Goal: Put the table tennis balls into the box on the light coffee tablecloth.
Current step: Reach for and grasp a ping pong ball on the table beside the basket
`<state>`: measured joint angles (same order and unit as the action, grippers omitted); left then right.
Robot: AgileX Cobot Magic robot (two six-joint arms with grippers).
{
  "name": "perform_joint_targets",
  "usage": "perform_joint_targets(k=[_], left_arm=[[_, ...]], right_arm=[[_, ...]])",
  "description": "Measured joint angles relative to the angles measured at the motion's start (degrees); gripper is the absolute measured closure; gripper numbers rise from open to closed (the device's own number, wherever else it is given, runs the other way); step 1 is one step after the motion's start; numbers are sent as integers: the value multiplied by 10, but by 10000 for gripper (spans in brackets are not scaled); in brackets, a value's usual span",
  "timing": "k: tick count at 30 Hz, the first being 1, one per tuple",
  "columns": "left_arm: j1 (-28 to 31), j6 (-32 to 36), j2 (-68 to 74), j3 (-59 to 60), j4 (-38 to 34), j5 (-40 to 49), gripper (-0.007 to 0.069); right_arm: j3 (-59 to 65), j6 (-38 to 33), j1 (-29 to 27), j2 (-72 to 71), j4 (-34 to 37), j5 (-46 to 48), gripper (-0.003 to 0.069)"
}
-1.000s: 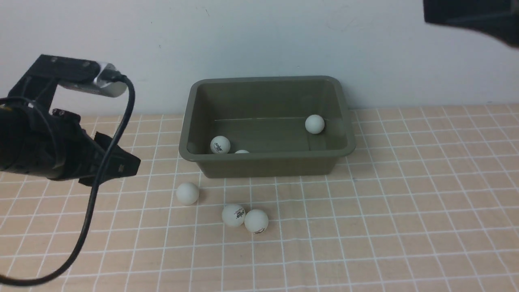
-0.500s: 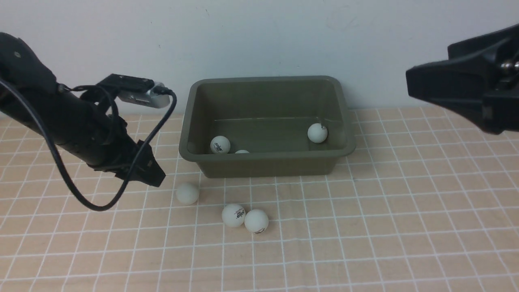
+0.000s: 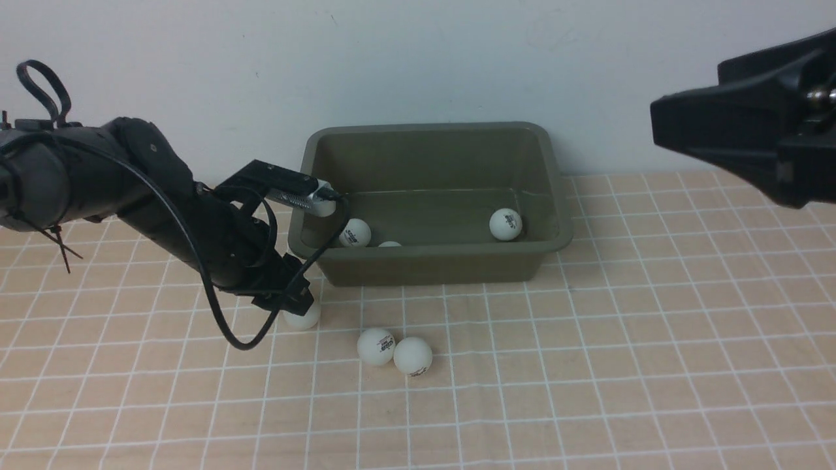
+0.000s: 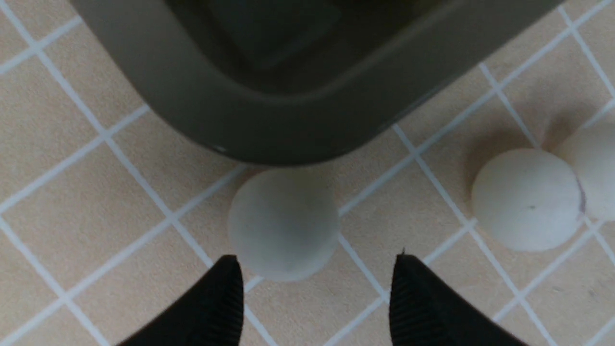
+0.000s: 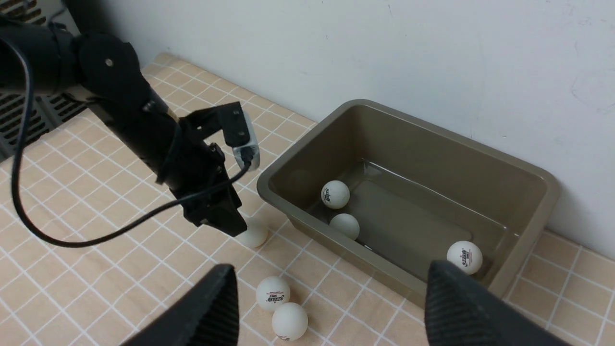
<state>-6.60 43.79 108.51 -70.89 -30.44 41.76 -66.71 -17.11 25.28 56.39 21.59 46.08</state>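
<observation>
Pale wall (image 3: 418, 59) behind gridded peach tablecloth (image 3: 588, 365); left and right jaws spread wide, gripping nothing

The olive-grey box (image 3: 431, 269) is sitting upright on the peach-tan gridded tablecloth (image 3: 653, 365), holding three white balls (image 3: 505, 224). Three more are lying in front: one ball (image 3: 304, 319) near its left corner, and a touching pair (image 3: 376, 346).

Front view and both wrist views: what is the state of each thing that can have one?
box: upright, open-topped, holding three balls.
left gripper: open, low at one ball on the cloth, not gripping.
right gripper: open, raised, empty.
other two balls: on the cloth, touching each other.
</observation>
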Motion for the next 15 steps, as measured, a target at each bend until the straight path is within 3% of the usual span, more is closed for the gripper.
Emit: perform_joint_targets(k=[11, 15], left_arm=[[-15, 25, 41, 0, -2, -62, 284], [-16, 25, 47, -2, -3, -59, 324]], right_arm=[[0, -3, 0, 0, 3, -2, 186], [0, -3, 0, 0, 3, -3, 186]])
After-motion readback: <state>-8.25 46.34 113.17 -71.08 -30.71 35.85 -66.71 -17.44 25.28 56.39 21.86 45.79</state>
